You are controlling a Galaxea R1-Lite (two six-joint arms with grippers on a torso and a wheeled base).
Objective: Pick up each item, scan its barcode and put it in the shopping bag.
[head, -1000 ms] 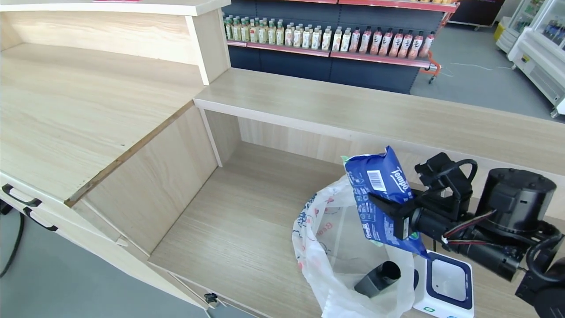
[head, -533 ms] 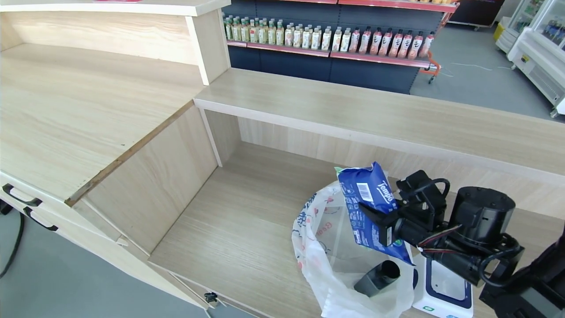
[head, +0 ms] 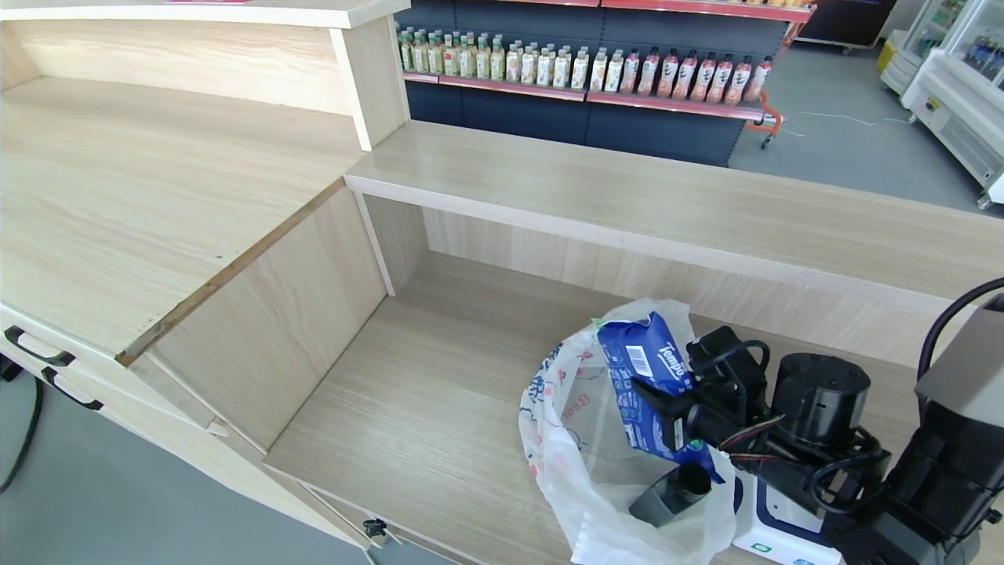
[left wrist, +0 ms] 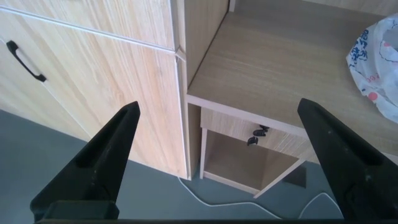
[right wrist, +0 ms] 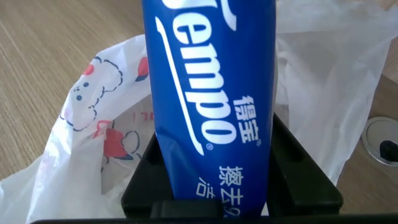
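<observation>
On the wooden counter [head: 439,408], blue pack [head: 639,377] is being held at the shopping bag [head: 557,439] mouth, clamped in right gripper [head: 667,404]; left gripper [left wrist: 219,106], fingers apart. Risk: limp rim being caught, bag being dragged shut.

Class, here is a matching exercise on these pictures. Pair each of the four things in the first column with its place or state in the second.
1 blue pack
2 shopping bag
3 scanner
4 left gripper

a open, holding nothing
b beside the bag on the counter
c held by the right gripper
d mouth open, dark item inside

Pairs: 1-c, 2-d, 3-b, 4-a
</observation>
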